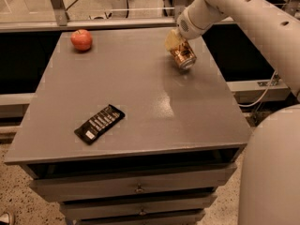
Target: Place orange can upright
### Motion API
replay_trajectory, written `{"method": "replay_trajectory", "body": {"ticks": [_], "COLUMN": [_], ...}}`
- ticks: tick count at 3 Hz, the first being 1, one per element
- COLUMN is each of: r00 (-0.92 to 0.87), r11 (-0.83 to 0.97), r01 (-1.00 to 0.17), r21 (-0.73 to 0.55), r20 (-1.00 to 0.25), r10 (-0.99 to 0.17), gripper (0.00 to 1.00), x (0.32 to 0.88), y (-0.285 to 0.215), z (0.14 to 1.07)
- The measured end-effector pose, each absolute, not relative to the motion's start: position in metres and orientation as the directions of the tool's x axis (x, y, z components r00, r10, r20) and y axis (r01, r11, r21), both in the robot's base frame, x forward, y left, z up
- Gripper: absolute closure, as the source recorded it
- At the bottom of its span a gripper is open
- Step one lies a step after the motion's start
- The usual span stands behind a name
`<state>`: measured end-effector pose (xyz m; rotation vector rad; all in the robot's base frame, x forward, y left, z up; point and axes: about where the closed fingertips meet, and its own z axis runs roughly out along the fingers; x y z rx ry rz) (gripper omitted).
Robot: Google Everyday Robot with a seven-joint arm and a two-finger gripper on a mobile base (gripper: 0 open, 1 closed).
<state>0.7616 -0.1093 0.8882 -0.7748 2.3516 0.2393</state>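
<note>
Here we are at the grey table (pixel 140 78), and the action is all at its far right side, where the arm (pixel 220 3) reaches down from above and the gripper (pixel 173 40) sits right against the orange can (pixel 182 55). The can is not upright: it leans over, silver end pointing down toward the table's near right edge, body angled back up into the gripper. The gripper has clamped on to its upper end, but I cannot tell from this angle whether the can's low end is touching the table top. So by my reckoning the job is in its middle stretch: contact made, the tipping-up and setting down on its base left to do. At the table's far left corner sits a red apple (pixel 81 39), well apart, and a dark flat snack bar (pixel 99 123) lies near the front left edge. Containers: only the closed drawers (pixel 138 189) under the table top, contents hidden.
</note>
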Motion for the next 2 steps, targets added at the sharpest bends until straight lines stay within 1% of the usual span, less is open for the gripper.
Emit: {"method": "replay_trajectory", "body": {"ticks": [1,2], "r00": [-0.487,-0.346], "r11": [0.719,0.601], "r01": [-0.692,-0.793], "r21": [0.068,0.094], "r20": [-0.779,-0.883], "r10": [-0.395,-0.318], "gripper": [1.00,1.00], "x": [0.762,0.753], "y": [-0.094,-0.082], "z": [0.910,0.933]}}
